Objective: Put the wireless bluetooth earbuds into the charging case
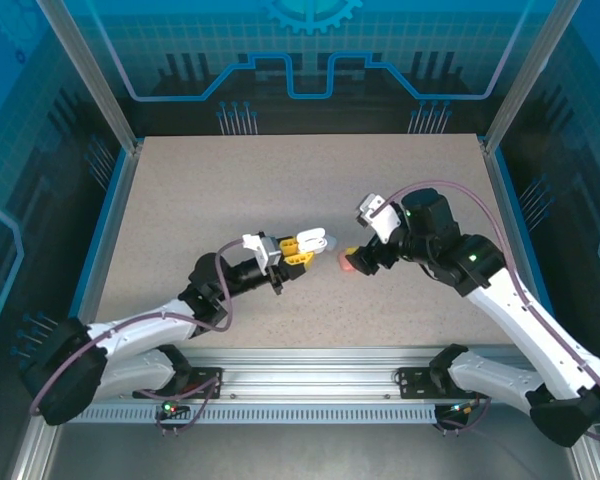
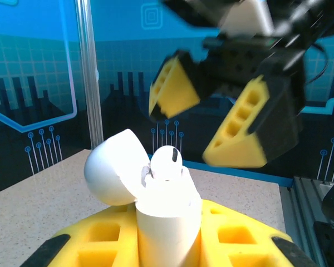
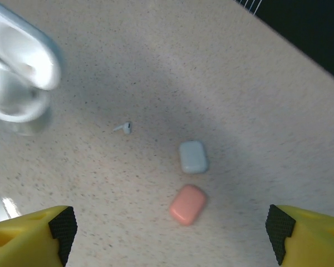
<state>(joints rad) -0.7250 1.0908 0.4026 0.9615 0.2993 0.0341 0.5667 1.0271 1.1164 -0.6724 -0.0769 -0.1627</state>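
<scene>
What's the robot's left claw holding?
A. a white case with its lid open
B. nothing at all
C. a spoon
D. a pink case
A: the left gripper is shut on the white case, whose lid is flipped open, with a white earbud poking out of the top.

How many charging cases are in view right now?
3. One open white case held by the left gripper; a closed pale case on the table; a pink case beside it. More may be hidden.
</scene>
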